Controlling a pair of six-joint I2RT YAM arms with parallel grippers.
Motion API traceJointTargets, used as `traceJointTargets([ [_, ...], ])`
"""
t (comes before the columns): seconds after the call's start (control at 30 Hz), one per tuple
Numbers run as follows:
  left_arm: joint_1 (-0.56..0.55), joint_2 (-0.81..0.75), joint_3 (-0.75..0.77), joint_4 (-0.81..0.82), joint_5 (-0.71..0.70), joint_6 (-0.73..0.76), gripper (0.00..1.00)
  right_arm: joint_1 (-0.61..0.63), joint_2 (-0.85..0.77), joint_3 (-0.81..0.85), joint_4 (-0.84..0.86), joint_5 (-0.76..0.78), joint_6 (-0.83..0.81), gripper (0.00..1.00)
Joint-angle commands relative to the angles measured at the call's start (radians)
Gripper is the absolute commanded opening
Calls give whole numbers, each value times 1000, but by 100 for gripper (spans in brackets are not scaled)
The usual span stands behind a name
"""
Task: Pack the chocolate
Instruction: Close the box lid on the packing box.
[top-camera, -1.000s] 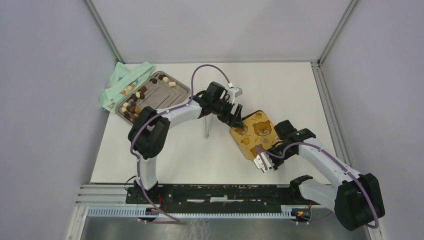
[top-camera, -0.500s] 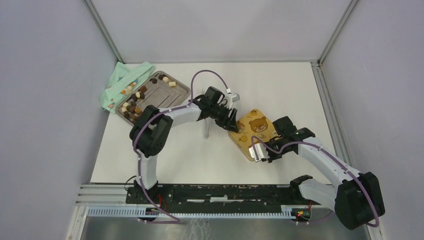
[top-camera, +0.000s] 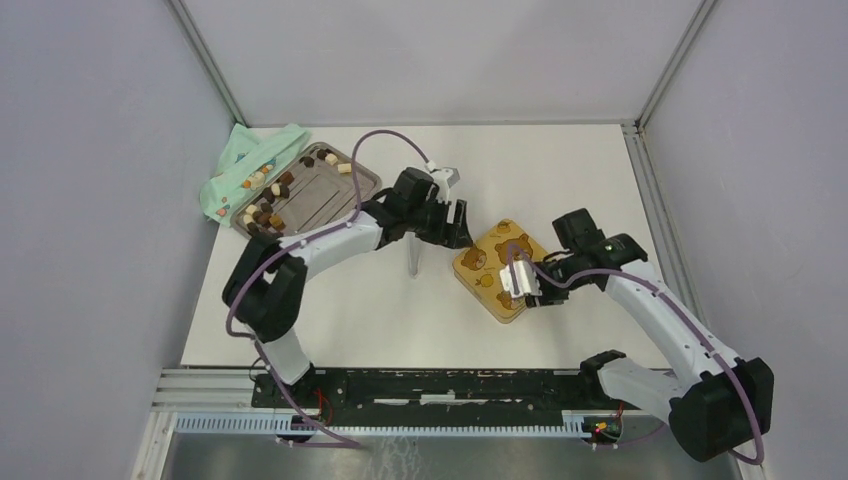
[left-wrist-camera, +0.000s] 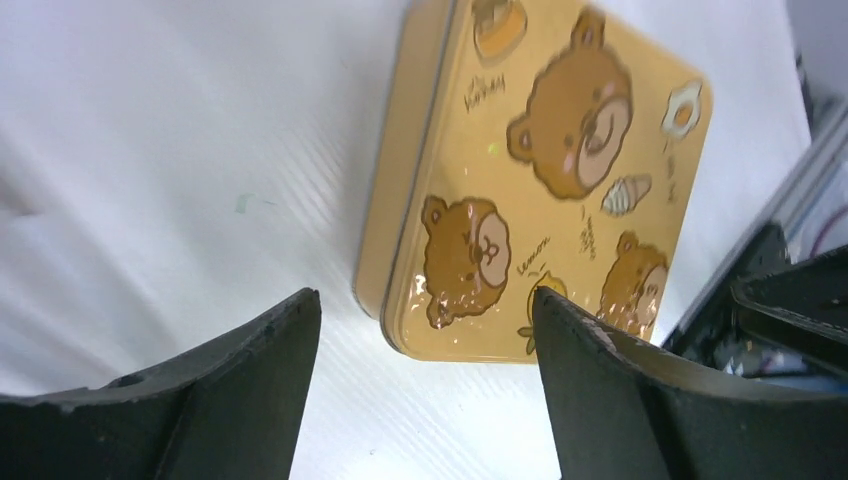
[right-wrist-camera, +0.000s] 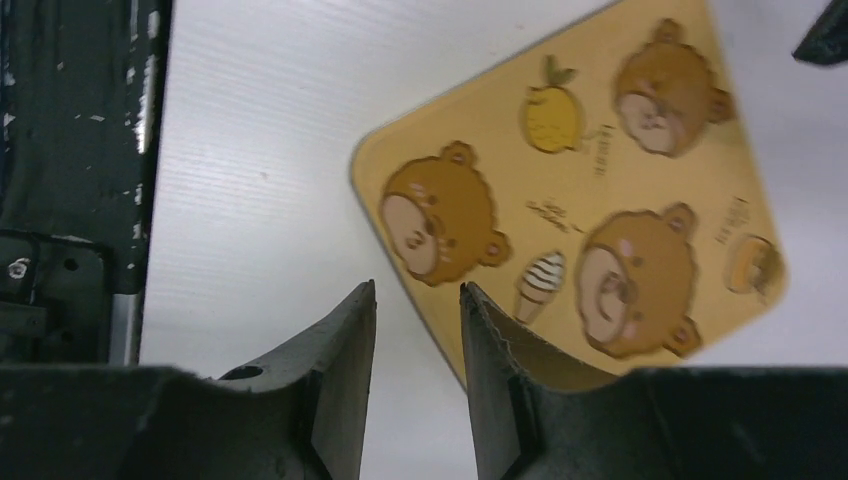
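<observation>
White table (top-camera: 380, 310) boxed in by pale grey walls. A gold tin (top-camera: 490, 262) printed with bears lies flat right of centre, lid on. The left hand (left-wrist-camera: 422, 300) hangs just off the tin's far-left corner. Its fingers (left-wrist-camera: 250, 380) are spread wide and hold nothing, and the tin shows between them. The right hand (right-wrist-camera: 418, 290) is over the tin's near-right side. Its fingers (right-wrist-camera: 340, 370) are drawn almost together, with a thin strip of bare table showing through the gap and nothing gripped. One edge of the tin runs behind its right finger.

The chocolate (top-camera: 265, 213) is well apart from the tin, at the far-left corner of the table. The dark, light-brown and cream pieces lie mostly along the left side and far end of a metal tray (top-camera: 315, 195). A patterned mint bag (top-camera: 232, 160) touches the tray's left edge.
</observation>
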Motion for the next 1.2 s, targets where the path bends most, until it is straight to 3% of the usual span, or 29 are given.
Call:
traceJointTargets([
  [0.0, 6, -185, 66, -27, -254, -78, 82, -74, 58, 199, -27, -14, 195, 45],
  [0.07, 7, -273, 43, -46, -272, -76, 75, -172, 99, 254, -3, -118, 247, 53],
  [0.1, 7, -313, 20, -52, -274, -85, 67, -220, 116, 268, 48, -154, 311, 58],
  [0.2, 7, -440, -124, -73, -272, -164, 42, -297, 148, 240, 337, -54, 605, 66],
  [0.27, 4, -507, -211, -67, -259, -220, 32, -297, 166, 218, 450, 70, 697, 63],
  [0.33, -18, -559, -308, -63, -257, -282, 25, -297, 195, 197, 533, 237, 746, 54],
  [0.5, -142, -608, -456, -62, -330, -407, 20, -297, 297, 155, 614, 438, 727, 30],
  [0.6, -217, -557, -459, -45, -384, -462, 16, -298, 380, 150, 584, 416, 720, 16],
  [0.73, -266, -422, -396, -11, -388, -483, 12, -303, 460, 147, 532, 279, 744, 7],
  [0.9, -280, -209, -281, -2, -417, -453, 11, -301, 466, 96, 501, 164, 773, 5],
  [1.17, -282, 6, -53, -18, -355, -400, 11, -282, 387, -21, 457, -8, 791, 5],
])
